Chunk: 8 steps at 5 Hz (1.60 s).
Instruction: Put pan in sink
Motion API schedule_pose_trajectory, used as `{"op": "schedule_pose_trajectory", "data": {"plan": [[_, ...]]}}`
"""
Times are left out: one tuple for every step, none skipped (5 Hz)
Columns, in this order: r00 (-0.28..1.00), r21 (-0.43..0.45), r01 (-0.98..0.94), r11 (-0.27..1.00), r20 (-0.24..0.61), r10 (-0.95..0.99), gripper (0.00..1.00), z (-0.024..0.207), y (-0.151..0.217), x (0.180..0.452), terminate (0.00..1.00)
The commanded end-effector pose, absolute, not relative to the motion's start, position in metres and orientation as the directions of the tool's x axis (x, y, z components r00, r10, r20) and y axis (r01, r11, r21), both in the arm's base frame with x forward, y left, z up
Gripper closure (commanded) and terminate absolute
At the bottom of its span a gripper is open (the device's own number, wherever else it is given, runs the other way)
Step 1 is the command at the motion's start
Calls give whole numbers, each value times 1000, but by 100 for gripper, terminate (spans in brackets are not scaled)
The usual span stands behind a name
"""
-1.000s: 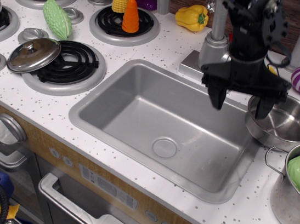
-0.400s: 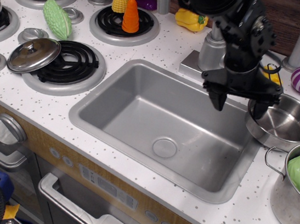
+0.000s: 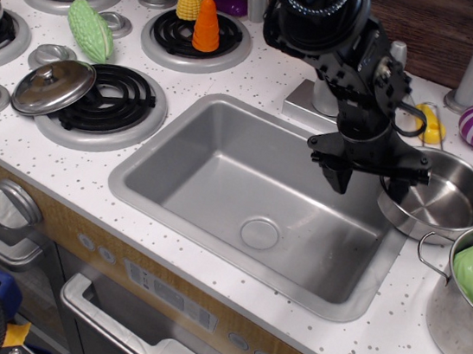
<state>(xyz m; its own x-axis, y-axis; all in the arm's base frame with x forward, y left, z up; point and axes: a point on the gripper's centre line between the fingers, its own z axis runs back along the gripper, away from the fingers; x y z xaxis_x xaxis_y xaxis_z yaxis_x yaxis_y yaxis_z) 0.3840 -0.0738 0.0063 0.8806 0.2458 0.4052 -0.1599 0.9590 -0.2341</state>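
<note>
Speckled counter: the gripper point(image 3: 367, 182), jaws apart, has sunk astride the pan point(image 3: 442, 202) rim beside the sink point(image 3: 220, 170), ready to clamp.

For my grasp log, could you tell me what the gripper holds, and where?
The gripper has its jaws straddling the pan's near rim; they are not yet clamped.

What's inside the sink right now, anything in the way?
The sink shows bare grey bottom with its round drain; nothing lies in it. The gripper hangs over the right end, hiding some of the wall there. The pan sits on the counter edge.
</note>
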Motion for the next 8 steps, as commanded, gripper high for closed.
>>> {"op": "schedule_pose_trajectory", "data": {"plan": [[863, -254, -170, 952, 429, 268, 100, 16, -70, 394, 0], [875, -212, -164, 963, 420, 242, 100, 23, -66, 394, 0], [911, -161, -115, 980, 377, 169, 100, 39, -47, 386, 0], [943, -107, -30, 994, 325, 63, 100, 51, -19, 371, 0], [953, -56, 60, 997, 299, -41, 100, 56, 3, 358, 0], [951, -17, 191, 981, 252, -180, 100, 54, 26, 346, 0], [901, 43, 367, 929, 231, -366, 100, 40, 42, 332, 0], [843, 74, 489, 869, 218, -492, 100, 28, 61, 331, 0]]}}
